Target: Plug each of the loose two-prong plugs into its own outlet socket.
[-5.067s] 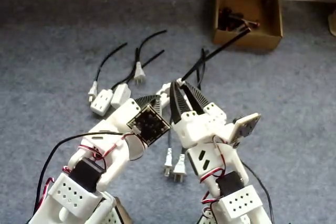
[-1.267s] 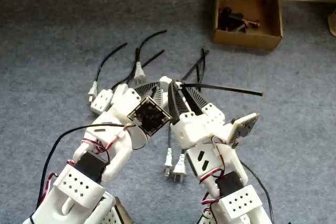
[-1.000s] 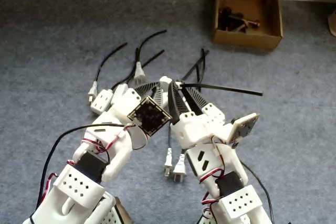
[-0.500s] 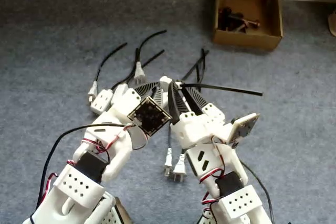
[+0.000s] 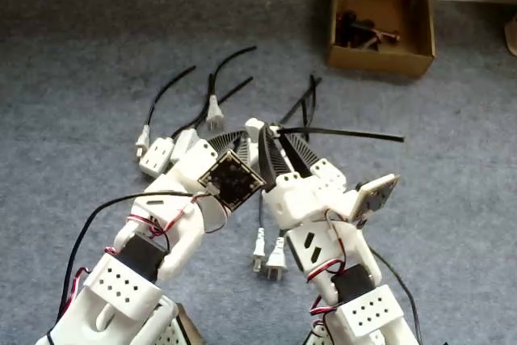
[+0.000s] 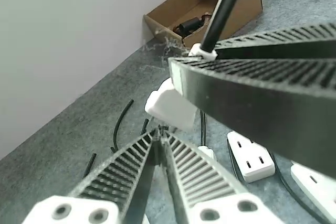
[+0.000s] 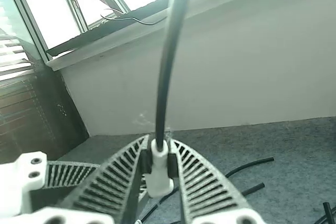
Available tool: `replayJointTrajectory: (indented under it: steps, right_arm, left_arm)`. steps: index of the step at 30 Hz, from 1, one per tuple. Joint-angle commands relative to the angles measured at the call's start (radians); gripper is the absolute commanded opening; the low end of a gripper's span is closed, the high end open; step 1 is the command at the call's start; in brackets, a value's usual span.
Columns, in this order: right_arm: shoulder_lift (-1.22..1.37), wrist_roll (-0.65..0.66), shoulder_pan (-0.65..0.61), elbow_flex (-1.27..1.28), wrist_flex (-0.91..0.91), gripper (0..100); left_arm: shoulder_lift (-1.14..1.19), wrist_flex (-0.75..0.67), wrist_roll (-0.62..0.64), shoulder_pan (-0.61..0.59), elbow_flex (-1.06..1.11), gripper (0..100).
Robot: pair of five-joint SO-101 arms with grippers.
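- One right pincer (image 7: 157,148) is clamped on one white plug (image 7: 158,174). The plug's black cord (image 5: 347,133) juts out sideways over the middle of the grey surface (image 5: 81,54).
- One left pincer (image 6: 159,136), just beside it, has its fingers pressed together with nothing between them.
- Four loose plugs lie on the surface: two (image 5: 214,111) (image 5: 143,139) by the sockets and two (image 5: 258,250) (image 5: 277,262) between the arms.
- Two white outlet sockets (image 5: 156,157) (image 5: 184,145) are side by side; the left arm partly covers the second.
- One cardboard box (image 5: 420,58) holds dark parts too small to identify.
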Motion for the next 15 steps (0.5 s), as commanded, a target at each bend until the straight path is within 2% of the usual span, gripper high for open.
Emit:
replayJointTrajectory:
  steps: [1,6,15]
  right_arm:
    - [-0.015,-0.011,0.022,0.071,-0.021,0.5]
    - [-0.015,-0.011,0.019,0.071,-0.021,0.5]
    - [-0.015,-0.011,0.019,0.071,-0.021,0.5]
  left_arm:
    - [0.002,0.018,0.005,0.024,-0.01,1]
    - [0.01,0.008,0.005,0.021,-0.019,1]
    - [0.019,-0.12,0.005,-0.036,-0.019,1]
